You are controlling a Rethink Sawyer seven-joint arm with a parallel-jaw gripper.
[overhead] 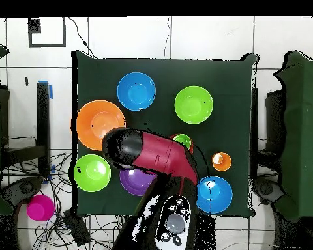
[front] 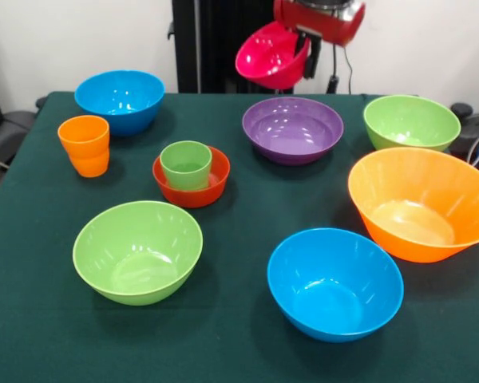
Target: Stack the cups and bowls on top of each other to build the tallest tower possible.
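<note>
Though tilted, glossy round pink bowl [front: 271,56].

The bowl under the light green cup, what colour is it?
Red-orange bowl, clearest in the front view.

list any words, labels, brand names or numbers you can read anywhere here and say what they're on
None: no readable text shows in either view.
The glossy plastic bowls, such as the purple bowl, and the orange plastic cup are plain.
The dark green tablecloth bears no print.
The red robot arm shows no legible marking.
</note>
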